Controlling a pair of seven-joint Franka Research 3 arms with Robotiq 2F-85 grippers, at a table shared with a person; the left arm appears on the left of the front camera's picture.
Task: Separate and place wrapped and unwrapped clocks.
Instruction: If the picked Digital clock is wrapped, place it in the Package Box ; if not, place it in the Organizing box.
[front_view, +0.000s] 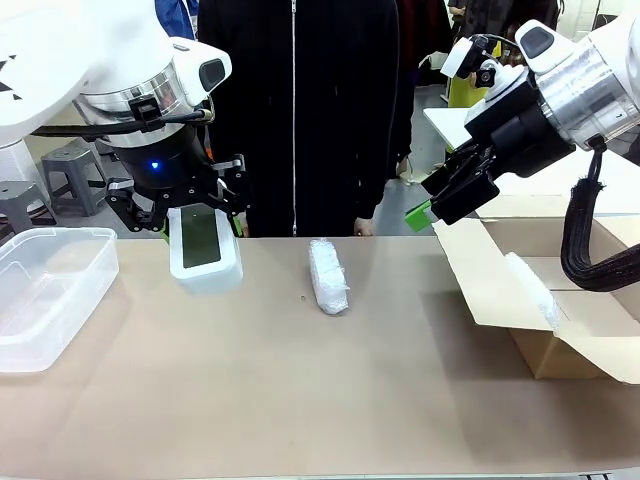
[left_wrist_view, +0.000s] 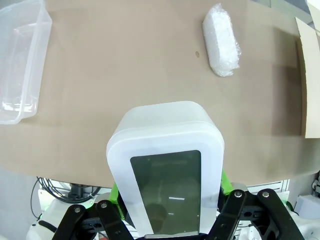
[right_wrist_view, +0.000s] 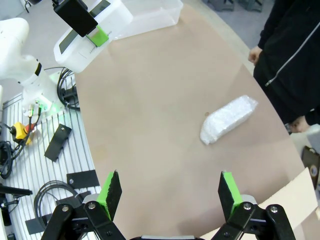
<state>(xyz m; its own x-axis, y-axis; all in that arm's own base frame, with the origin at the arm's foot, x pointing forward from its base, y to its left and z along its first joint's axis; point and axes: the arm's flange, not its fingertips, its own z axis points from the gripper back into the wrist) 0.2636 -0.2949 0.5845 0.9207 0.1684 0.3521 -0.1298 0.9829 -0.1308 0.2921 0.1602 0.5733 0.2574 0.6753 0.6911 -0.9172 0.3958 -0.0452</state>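
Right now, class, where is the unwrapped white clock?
In the front view the white clock is on the robot's left, held off the table in the jaws of the left gripper, between the clear tub and the bubble-wrap bundle.

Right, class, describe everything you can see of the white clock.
The clock is a plain white rounded rectangle, plastic by its look, with a dark grey-green screen, unwrapped. The left gripper is shut on its sides, holding it tilted, clear of the table, near the left side.
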